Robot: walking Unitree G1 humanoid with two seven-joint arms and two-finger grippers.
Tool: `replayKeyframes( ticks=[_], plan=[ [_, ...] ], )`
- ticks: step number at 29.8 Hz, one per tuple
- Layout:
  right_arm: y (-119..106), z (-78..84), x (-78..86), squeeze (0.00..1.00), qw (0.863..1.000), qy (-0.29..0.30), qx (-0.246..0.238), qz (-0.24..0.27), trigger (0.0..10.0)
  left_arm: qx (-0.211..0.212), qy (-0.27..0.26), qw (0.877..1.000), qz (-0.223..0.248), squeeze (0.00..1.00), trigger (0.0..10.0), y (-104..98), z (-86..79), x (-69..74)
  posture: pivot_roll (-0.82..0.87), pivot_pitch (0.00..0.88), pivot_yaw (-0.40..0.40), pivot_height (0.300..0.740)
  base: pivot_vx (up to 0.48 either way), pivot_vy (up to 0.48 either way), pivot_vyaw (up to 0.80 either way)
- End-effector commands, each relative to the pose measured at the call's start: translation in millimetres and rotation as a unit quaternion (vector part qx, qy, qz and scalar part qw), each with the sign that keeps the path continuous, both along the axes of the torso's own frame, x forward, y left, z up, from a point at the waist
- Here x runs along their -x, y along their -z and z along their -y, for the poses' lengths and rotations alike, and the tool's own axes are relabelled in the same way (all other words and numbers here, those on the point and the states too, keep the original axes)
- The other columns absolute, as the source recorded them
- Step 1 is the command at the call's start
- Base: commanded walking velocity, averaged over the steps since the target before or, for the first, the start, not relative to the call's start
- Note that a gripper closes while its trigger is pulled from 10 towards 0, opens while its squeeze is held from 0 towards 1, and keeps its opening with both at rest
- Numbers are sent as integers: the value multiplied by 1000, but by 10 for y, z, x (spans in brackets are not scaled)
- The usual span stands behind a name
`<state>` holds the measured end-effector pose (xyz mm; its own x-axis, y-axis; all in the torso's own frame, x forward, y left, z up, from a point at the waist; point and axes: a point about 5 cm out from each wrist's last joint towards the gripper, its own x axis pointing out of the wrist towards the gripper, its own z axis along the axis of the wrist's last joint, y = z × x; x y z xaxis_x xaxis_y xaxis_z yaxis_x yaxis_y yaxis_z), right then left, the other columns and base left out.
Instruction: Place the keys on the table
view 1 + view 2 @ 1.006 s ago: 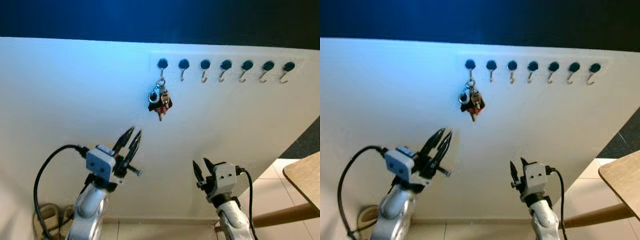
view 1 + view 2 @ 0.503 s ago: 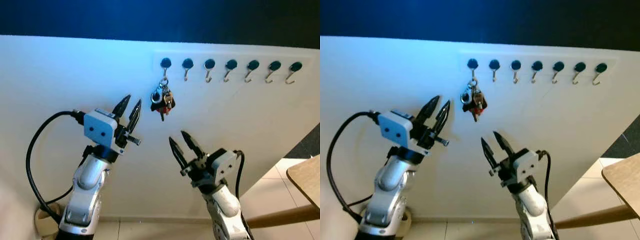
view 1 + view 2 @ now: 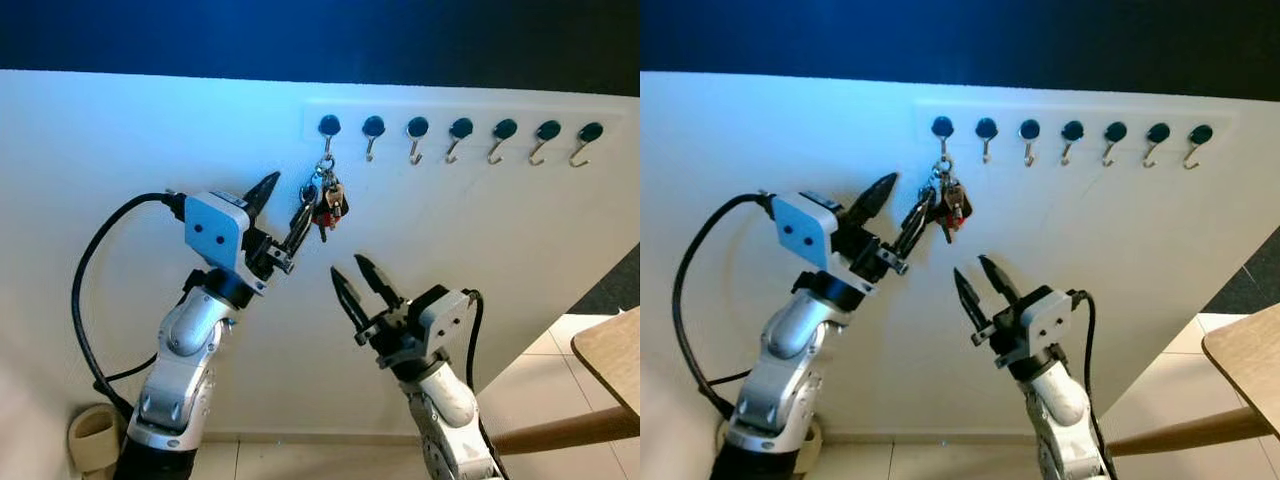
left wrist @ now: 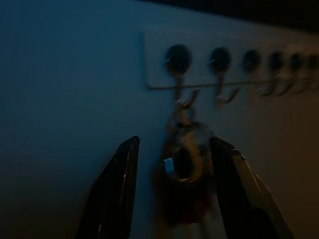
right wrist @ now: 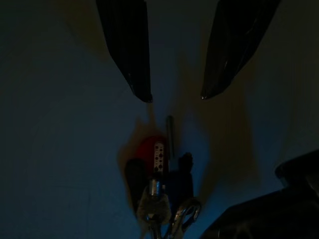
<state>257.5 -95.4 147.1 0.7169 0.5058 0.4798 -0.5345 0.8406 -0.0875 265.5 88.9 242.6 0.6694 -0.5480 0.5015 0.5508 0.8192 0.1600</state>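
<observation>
Fingers (image 3: 262, 190) of the left gripper (image 3: 283, 209) are standing spread apart, one on each side of the keys (image 3: 324, 200), with nothing pinched between them; in the left eye view the far finger is reaching the bunch, though I cannot tell if it is touching. The left arm is rising from the lower left, bent at the elbow, its wrist tilting up and toward the rack (image 3: 455, 135), with a black cable (image 3: 88, 290) looping off the wrist. The keys are hanging from the leftmost hook (image 3: 327, 130), at the left end of the rack, flat against the white wall (image 3: 120, 140). The right gripper (image 3: 358, 283) is pointing up and leftward below the keys, its two fingers also parted and holding nothing, tips apart from the bunch. The right arm is climbing from the bottom edge, forearm leaning left. A wooden table (image 3: 608, 360) corner is showing at the lower right, well apart from the keys.
</observation>
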Motion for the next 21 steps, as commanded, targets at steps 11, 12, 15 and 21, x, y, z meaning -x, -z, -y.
replayKeyframes(
  ticks=[11, 12, 15, 21],
  plan=[
    [-7, 33, 38, 0, 1000, 4, -6, -12, 10000, -15, 61, 998, -13, 0, 10000, -24, 201, 24, 39, 69, -31, 740, 0, 0, 0],
    [-13, 31, 40, 0, 1000, 3, -7, -12, 10000, -17, 63, 998, -14, 0, 10000, -23, 209, 20, 40, 69, -31, 740, 0, 0, 0],
    [-48, 25, 44, 0, 1000, 4, -11, -6, 10000, -30, 51, 998, -10, 0, 10000, -12, 223, -13, 40, 68, -29, 740, 0, 0, 0],
    [-94, 27, 42, 0, 1000, 7, -13, 3, 10000, -41, 32, 999, -4, 0, 10000, -32, 235, -64, 41, 66, -26, 740, 0, 0, 0]
  ],
)
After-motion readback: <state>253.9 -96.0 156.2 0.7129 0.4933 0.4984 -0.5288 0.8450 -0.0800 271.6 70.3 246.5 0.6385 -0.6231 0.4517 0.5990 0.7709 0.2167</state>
